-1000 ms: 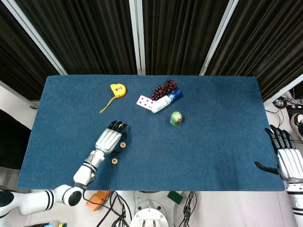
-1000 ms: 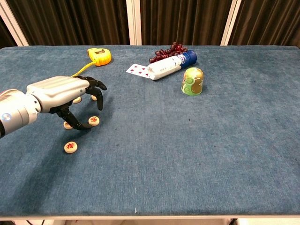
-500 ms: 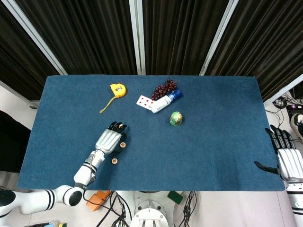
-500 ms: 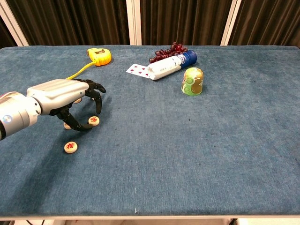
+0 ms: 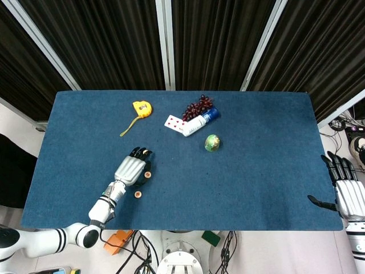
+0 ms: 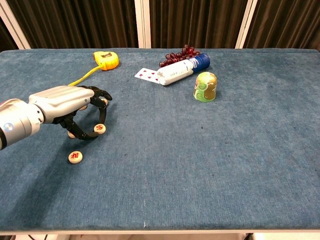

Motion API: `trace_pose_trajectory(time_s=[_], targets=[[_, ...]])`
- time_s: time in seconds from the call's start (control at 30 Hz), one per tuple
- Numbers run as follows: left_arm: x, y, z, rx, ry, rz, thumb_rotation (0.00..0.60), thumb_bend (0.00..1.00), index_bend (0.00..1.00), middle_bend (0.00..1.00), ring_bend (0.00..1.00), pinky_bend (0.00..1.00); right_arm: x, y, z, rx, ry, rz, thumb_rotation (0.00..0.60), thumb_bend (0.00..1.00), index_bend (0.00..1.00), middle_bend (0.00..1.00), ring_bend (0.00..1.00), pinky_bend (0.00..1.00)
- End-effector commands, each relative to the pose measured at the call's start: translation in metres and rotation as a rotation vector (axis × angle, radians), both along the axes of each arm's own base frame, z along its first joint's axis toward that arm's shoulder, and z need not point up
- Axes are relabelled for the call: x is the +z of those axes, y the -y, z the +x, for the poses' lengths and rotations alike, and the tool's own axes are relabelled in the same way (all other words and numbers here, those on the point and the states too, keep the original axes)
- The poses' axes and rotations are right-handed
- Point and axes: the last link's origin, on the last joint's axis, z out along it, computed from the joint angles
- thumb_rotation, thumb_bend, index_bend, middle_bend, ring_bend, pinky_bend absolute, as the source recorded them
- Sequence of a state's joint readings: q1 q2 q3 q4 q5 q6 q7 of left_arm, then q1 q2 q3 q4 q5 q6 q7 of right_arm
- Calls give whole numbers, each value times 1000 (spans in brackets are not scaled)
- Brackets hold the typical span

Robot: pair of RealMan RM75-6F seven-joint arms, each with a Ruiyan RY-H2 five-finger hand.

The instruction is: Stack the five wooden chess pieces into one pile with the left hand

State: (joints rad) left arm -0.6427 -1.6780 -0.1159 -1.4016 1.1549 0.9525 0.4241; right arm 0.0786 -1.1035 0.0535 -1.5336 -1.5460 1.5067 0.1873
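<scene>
My left hand (image 6: 67, 104) arches over a loose group of flat round wooden chess pieces on the blue table (image 6: 200, 160), its thumb and a finger curled together, closing on one piece. One piece (image 6: 100, 128) lies by the thumb, another (image 6: 72, 134) shows partly under the palm, and a third (image 6: 104, 102) peeks out at the fingertips. A separate piece (image 6: 75, 156) lies nearer the front edge. The head view shows the left hand (image 5: 132, 169) with two pieces (image 5: 147, 174) (image 5: 137, 194) beside it. My right hand (image 5: 348, 196) rests with its fingers apart at the table's right edge.
At the back lie a yellow tape measure (image 6: 106, 59), playing cards (image 6: 146, 74), a white bottle with a blue cap (image 6: 181, 71) and dark grapes (image 6: 180, 54). A green patterned doll (image 6: 205, 86) stands to their right.
My left hand has eased slightly left and its fingers have lowered a little over the pieces. The pieces and the right hand have stayed put.
</scene>
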Motion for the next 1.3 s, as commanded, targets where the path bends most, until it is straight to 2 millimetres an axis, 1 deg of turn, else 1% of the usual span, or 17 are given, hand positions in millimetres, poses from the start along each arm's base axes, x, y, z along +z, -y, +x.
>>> trace_pose_trajectory(time_s=[0.03,0.17,0.27,0.5,0.77,1.3], targets=[[5,-4,2,5,20,16,600,382,542,100,0,0,0,0,0,0,0,-2,600,123,0,0,0,0],[20,-17,3,39,71,67,600,380,542,100,0,0,1,-1,0,0,0,-6,600,123,0,0,0,0],[30,-31,-2,84,85,104,600,373,543,100,0,0,2,-1,-1,-2,2,-6,600,123,0,0,0,0],[37,-50,-15,172,68,139,600,370,537,100,0,0,1,-1,-2,-5,5,-5,600,123,0,0,0,0],[33,-55,-24,211,37,133,600,355,528,100,0,0,1,-1,-3,-6,5,-6,600,123,0,0,0,0],[30,-58,-28,235,12,127,600,344,505,100,0,0,1,-2,-4,-12,7,-10,600,123,0,0,0,0]])
